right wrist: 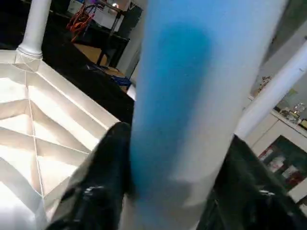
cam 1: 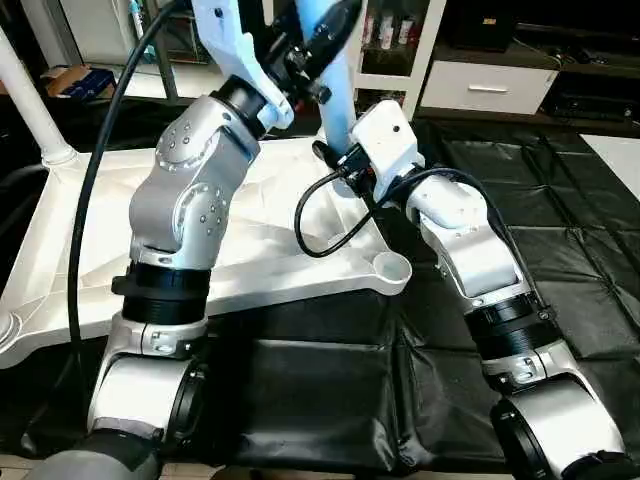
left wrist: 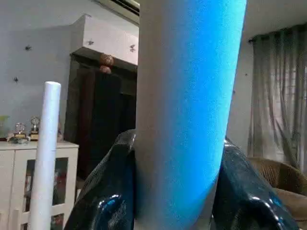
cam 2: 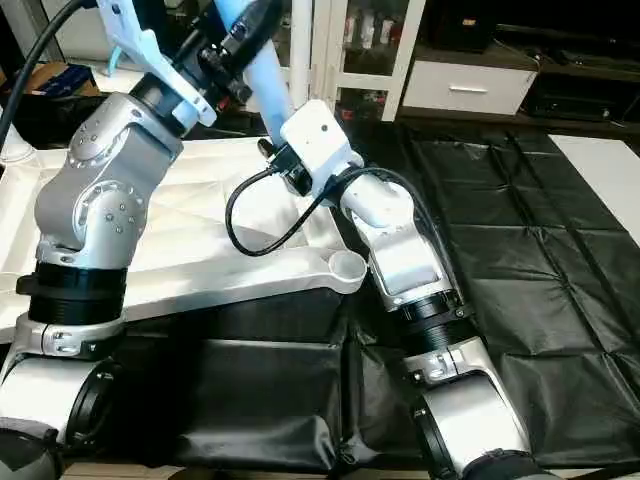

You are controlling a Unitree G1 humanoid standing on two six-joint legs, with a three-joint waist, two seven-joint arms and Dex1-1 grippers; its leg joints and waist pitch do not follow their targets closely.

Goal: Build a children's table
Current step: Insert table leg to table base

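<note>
The children's table top (cam 1: 60,250) lies upside down on a black mat, ribs up. One white leg (cam 1: 335,100) is held tilted in the air above the top, tinted blue. My left gripper (cam 1: 318,40) is shut on it high up; the left wrist view shows its black fingers (left wrist: 105,201) pressed against the leg (left wrist: 187,96). Lower on the same leg, behind its white wrist housing, sits my right gripper (right wrist: 177,143), with fingers (right wrist: 105,177) against both sides. A second leg (cam 1: 30,100) stands in the far left corner socket. The near right socket (cam 1: 392,268) holds nothing.
The black mat (cam 1: 560,200) covers the floor to the right and in front of the top. Cabinets and a white drawer unit (cam 1: 480,85) line the back. A black cable (cam 1: 320,235) loops from my right wrist over the top.
</note>
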